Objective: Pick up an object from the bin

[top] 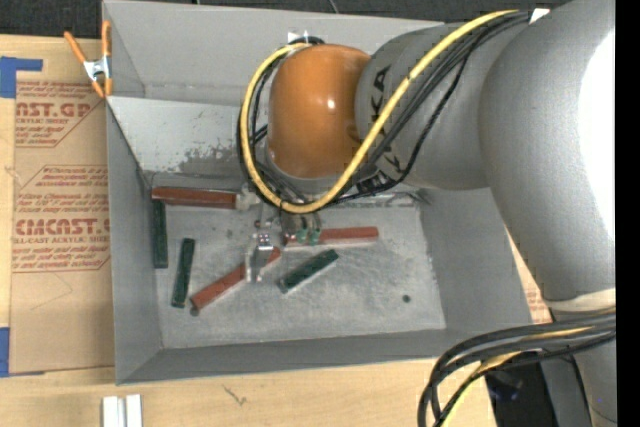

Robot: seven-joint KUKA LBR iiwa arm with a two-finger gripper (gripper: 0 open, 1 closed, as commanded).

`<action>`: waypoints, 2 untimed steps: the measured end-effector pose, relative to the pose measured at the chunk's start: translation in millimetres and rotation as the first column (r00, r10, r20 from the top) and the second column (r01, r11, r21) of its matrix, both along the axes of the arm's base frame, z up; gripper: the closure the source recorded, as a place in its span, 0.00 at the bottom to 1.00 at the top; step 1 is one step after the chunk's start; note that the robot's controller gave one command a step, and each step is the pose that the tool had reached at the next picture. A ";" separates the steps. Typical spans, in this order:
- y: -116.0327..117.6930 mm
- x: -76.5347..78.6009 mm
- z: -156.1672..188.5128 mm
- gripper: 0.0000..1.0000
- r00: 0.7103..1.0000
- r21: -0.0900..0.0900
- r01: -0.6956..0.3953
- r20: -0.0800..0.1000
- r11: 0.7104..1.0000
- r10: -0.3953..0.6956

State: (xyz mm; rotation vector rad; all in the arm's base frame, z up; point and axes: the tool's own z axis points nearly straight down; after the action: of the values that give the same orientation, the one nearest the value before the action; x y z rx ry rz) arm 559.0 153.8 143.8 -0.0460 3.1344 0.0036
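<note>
The claw (262,255) hangs low at the middle of the bin (125,215), right at the upper end of a reddish-brown stick (222,286) that lies slantwise on the floor. To do this well, I'd say it should straddle that stick across its narrow width, clear of the dark green stick (308,269) just beside. How wide the claw stands, or whether it touches anything, I cannot tell.

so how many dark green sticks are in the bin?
3 dark green sticks: one at far left, near upright; one just right of it, leaning; one slanted mid-floor. More may be hidden under the arm.
</note>
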 end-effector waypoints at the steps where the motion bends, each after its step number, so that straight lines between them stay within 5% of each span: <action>1: -7.1 14.8 -67.4 1.00 0.974 0.001 -0.228 0.008 0.974 0.228; 2: -7.1 14.8 -67.4 1.00 0.974 0.001 -0.228 0.008 0.974 0.228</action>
State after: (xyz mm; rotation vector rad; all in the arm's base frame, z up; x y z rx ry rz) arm 573.8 146.7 76.4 -0.4037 3.1009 0.0073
